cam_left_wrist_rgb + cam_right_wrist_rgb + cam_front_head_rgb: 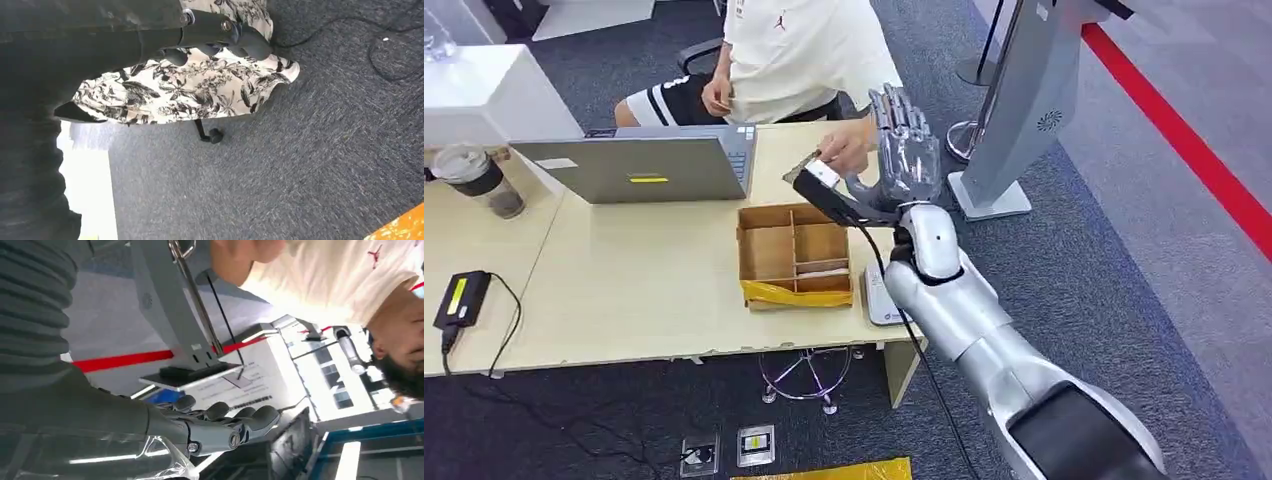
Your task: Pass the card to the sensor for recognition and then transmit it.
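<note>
My right hand [906, 150] is raised over the table's far right corner, fingers straight up and apart, palm towards a seated person. The person's hand [847, 148] reaches in beside my thumb and holds a thin dark card [803, 166] at its tip. In the right wrist view my right hand [220, 427] has nothing between its fingers, and the person's hand [246, 254] is at the top edge. A white sensor pad [880, 296] lies at the table's right edge, partly behind my forearm. My left hand [220, 31] hangs above the carpet, holding nothing.
A cardboard divider box [764, 252] with yellow tape stands mid-table. A grey laptop [639, 165], a lidded cup [474, 178] and a black power adapter [460, 298] lie to the left. A grey kiosk stand [1022, 110] rises right of the table.
</note>
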Robot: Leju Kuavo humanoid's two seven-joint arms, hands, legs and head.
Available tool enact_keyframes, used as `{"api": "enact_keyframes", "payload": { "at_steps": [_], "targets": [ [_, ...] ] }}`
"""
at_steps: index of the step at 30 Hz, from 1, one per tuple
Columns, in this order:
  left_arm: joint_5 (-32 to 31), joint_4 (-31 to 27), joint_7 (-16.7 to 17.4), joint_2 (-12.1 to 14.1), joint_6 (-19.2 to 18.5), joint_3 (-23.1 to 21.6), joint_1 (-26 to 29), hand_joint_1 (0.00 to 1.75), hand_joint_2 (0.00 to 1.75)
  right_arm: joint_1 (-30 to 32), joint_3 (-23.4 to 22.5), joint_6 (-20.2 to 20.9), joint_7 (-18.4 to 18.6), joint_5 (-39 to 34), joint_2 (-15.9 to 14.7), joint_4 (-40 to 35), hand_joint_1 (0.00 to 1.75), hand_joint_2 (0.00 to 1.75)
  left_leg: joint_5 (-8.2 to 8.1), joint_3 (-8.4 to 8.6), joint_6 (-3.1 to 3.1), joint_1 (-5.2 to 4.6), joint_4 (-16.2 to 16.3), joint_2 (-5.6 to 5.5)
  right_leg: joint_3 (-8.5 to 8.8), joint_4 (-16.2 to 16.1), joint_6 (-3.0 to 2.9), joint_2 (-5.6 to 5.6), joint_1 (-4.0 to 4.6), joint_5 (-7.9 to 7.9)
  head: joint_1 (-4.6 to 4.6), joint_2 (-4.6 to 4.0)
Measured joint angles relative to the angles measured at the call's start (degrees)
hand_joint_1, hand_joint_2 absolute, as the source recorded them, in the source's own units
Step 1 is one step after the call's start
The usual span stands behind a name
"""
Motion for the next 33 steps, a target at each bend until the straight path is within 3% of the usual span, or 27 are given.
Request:
{"api": "enact_keyframes", "payload": {
  "at_steps": [3, 4, 5, 7, 8, 9, 10, 13, 16, 18, 22, 28, 31, 32, 33],
  "targets": [
    [0.9, 0.0, 1.2, 0.3, 0.4, 0.0, 0.3, 0.0, 1.75, 3.2, -2.1, -2.2, -0.4, -2.9, -2.2, -2.2, 0.0, 1.75, -0.01, 0.01, 0.0, -0.01, 0.0, 0.08, -0.03, 0.0, 0.01, 0.04, -0.01, 0.01, -0.02, 0.0],
    [1.1, 0.0, 1.6, 0.5, 0.6, 0.0, 0.3, 0.0, 1.75, 4.3, -2.8, -3.2, -0.2, -4.1, -2.9, -2.9, 0.1, 1.75, -0.01, 0.01, 0.0, -0.01, 0.0, 0.11, -0.03, 0.0, 0.01, 0.06, -0.01, 0.01, -0.02, 0.0],
    [1.5, -0.1, 2.1, 0.6, 0.7, 0.0, 0.3, 0.0, 1.75, 5.4, -3.6, -4.3, -0.2, -5.6, -3.7, -3.6, 0.31, 1.75, -0.01, 0.01, 0.0, -0.01, 0.0, 0.1, -0.01, 0.0, 0.01, 0.06, -0.01, 0.01, -0.02, 0.0],
    [1.9, -0.2, 2.9, 0.8, 0.8, 0.0, 0.4, 0.0, 1.75, 7.7, -5.5, -6.0, -0.9, -8.3, -5.6, -4.9, 0.49, 1.75, -0.01, -0.01, 0.01, -0.01, 0.0, 0.08, -0.01, 0.0, 0.01, 0.03, -0.02, 0.01, 0.0, 0.0],
    [2.1, -0.2, 3.3, 1.0, 0.7, 0.0, 0.6, 0.0, 1.75, 8.6, -6.2, -6.6, -1.1, -9.9, -6.4, -5.2, 0.77, 1.75, -0.02, 0.01, 0.01, -0.01, 0.0, 0.08, -0.02, 0.0, 0.01, 0.04, -0.02, 0.01, -0.02, 0.0],
    [2.3, -0.3, 3.9, 1.0, 0.7, 0.0, 0.6, 0.0, 1.75, 9.4, -6.9, -7.1, -1.1, -11.7, -7.1, -5.4, 1.26, 1.75, -0.04, 0.02, 0.0, -0.01, 0.0, 0.12, -0.03, 0.0, 0.01, 0.06, -0.02, 0.01, -0.02, 0.0],
    [2.9, -0.4, 4.7, 1.1, 0.7, 0.0, 0.7, 0.0, 1.75, 10.5, -7.8, -7.4, -1.5, -13.2, -7.9, -5.4, 1.5, 1.75, -0.05, 0.04, 0.01, -0.01, 0.0, 0.14, -0.02, 0.0, 0.01, 0.06, -0.02, 0.01, -0.04, 0.0],
    [4.8, -1.6, 7.8, 1.6, 1.2, 0.0, 1.1, 0.0, 1.75, 14.3, -12.6, -7.6, -4.6, -13.9, -10.3, -5.4, 1.52, 1.75, -0.06, 0.0, 0.02, -0.02, 0.0, 0.07, -0.01, 0.0, 0.01, 0.02, -0.03, 0.01, -0.02, 0.0],
    [6.8, -3.9, 13.0, 2.4, 1.1, -0.4, 1.9, 0.0, 1.75, 17.1, -20.4, -7.6, -12.8, -13.7, -11.3, -4.8, 1.54, 1.75, -0.08, -0.01, 0.01, -0.01, 0.0, 0.15, -0.05, 0.0, 0.01, 0.07, -0.03, 0.01, -0.02, 0.0],
    [7.3, -5.6, 14.5, 2.9, 1.1, -0.8, 2.3, 0.0, 1.75, 18.1, -24.2, -7.6, -15.5, -13.3, -11.6, -4.4, 1.5, 1.75, -0.08, -0.01, 0.01, -0.01, 0.0, 0.18, -0.05, 0.0, 0.01, 0.08, -0.03, 0.01, -0.02, 0.0],
    [8.2, -8.1, 15.2, 3.6, 1.2, -1.4, 2.4, 0.0, 1.75, 19.1, -29.2, -7.6, -15.5, -12.0, -11.7, -3.9, 1.59, 1.75, -0.08, 0.0, 0.01, 0.0, 0.0, 0.18, -0.04, 0.0, 0.01, 0.07, -0.02, 0.01, 0.0, 0.0],
    [12.1, -13.2, 16.8, 5.8, 2.4, -3.7, 3.0, 0.0, 1.75, 20.1, -35.2, -7.6, -14.1, -10.5, -11.2, -0.4, 1.52, 1.75, -0.08, 0.0, 0.01, 0.01, 0.0, 0.16, -0.03, 0.0, 0.01, 0.07, 0.0, 0.01, -0.02, 0.0],
    [14.6, -15.7, 17.4, 7.0, 2.7, -5.5, 2.9, 0.0, 1.75, 20.7, -38.1, -7.3, -9.4, -12.5, -11.0, 4.1, 1.5, 1.75, -0.08, 0.01, 0.01, 0.0, 0.0, 0.17, -0.05, 0.0, 0.01, 0.09, 0.0, 0.0, 0.0, 0.0],
    [15.6, -16.5, 17.5, 7.4, 2.8, -6.0, 2.9, 0.0, 1.75, 21.2, -38.9, -7.0, -7.8, -13.3, -11.0, 5.9, 1.17, 1.75, -0.08, 0.02, 0.01, 0.0, 0.0, 0.15, -0.06, -0.1, 0.01, 0.07, 0.0, -0.01, -0.02, 0.0],
    [17.0, -17.6, 17.9, 8.0, 3.0, -6.9, 2.9, 0.0, 1.75, 22.1, -39.8, -6.5, -5.5, -13.9, -11.1, 8.0, 1.17, 1.75, -0.09, 0.01, 0.01, 0.01, 0.0, 0.14, -0.02, -0.1, 0.01, 0.05, 0.01, -0.01, 0.0, 0.0]
  ]
}}
